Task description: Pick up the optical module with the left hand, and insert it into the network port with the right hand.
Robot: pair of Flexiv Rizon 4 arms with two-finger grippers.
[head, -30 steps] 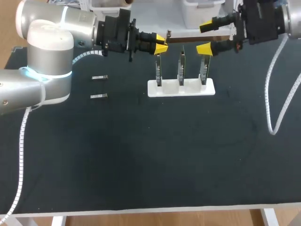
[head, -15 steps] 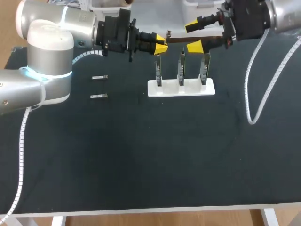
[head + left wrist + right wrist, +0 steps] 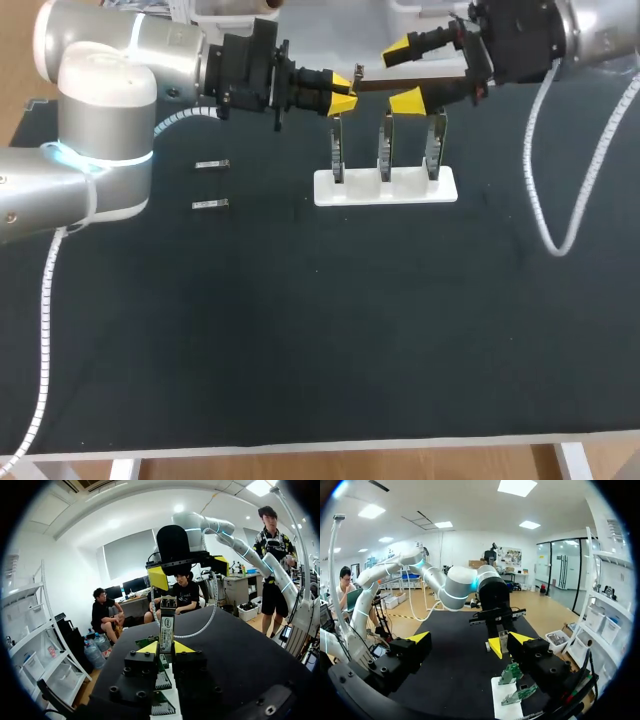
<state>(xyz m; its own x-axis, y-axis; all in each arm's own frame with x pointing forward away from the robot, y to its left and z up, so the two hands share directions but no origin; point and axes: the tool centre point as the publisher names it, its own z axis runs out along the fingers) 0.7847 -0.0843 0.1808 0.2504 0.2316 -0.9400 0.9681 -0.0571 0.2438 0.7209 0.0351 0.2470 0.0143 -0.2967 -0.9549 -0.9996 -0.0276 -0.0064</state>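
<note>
My left gripper (image 3: 342, 96) hovers above the leftmost of three green boards (image 3: 385, 146) and is shut on an optical module (image 3: 357, 72). In the left wrist view the grey module (image 3: 166, 622) sticks out ahead from between the yellow tips of that gripper (image 3: 166, 648). My right gripper (image 3: 402, 75) faces it over the middle board, open wide, a short way from the module's free end. The left wrist view shows the right gripper (image 3: 187, 570) just beyond the module. In the right wrist view, the module (image 3: 503, 639) and left arm lie ahead of the right gripper (image 3: 465, 641).
The boards stand upright in a white stand (image 3: 385, 187) at the table's back middle, under both grippers. Two spare modules (image 3: 211, 164) (image 3: 210, 204) lie on the black mat to the left. A white cable (image 3: 545, 200) hangs from my right arm.
My right gripper has moved left, from over the right board to over the middle one, closer to the held module. The left arm and module have stayed still.
</note>
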